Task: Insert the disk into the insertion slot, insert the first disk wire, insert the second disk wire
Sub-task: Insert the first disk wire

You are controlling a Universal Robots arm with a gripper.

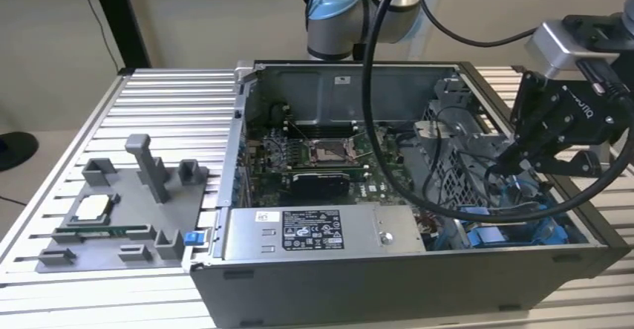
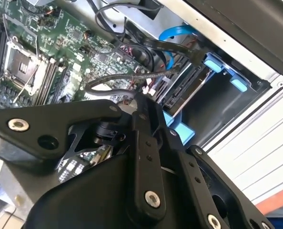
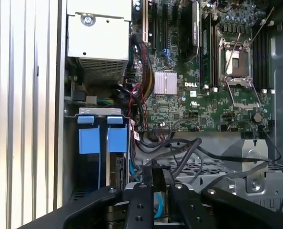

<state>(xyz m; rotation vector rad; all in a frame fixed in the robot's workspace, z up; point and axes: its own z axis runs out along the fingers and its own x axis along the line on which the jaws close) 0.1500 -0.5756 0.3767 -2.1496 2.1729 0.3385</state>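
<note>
Gripper [image 1: 505, 167] hangs in the open case [image 1: 396, 284] at the exterior view's right, fingers [image 2: 142, 119] pinched together among black cables [image 2: 113, 78], just beside the disk [image 2: 182, 88] in the insertion slot [image 3: 101, 112].

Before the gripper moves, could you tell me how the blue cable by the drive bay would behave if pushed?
The blue cable curves in a loose loop, so it would probably flex, not resist. It looks thin and flat, likely light.
</note>
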